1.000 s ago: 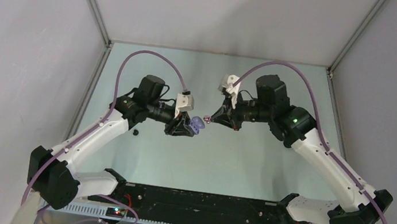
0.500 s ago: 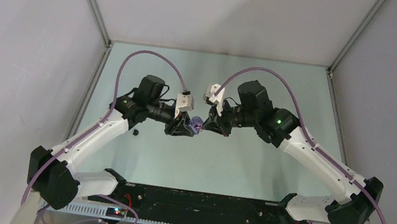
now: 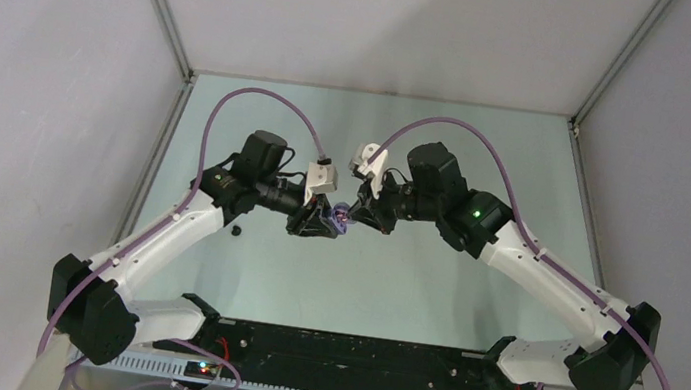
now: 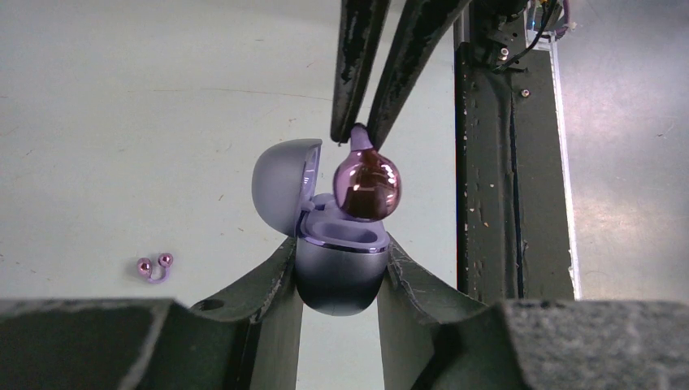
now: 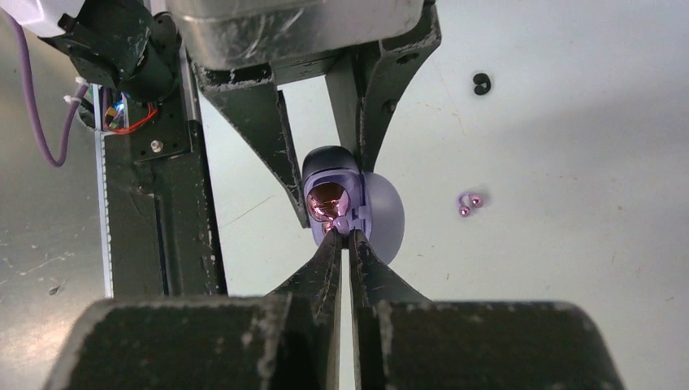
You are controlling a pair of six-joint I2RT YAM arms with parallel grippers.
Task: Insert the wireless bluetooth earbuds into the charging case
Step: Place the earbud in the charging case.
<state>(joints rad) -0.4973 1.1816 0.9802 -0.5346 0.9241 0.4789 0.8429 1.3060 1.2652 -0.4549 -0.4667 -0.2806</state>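
A pale green desk [image 3: 429,297] with a dull sheen and faint scuffs forms the floor of a booth. Plain grey-white walls [image 3: 385,19] close it in on the left, far and right edges. Slim metal rails [image 3: 158,4] rise from both far corners. A black plate [image 3: 341,354] lies along the near edge. The light is soft and even

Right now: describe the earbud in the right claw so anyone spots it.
Above the table, the left claw holds an open purple charging case. At its opening the right claw pinches the earbud by its narrow tip. It is the glossy pink-purple bulb held aloft, unlike the tiny purple piece on the table.
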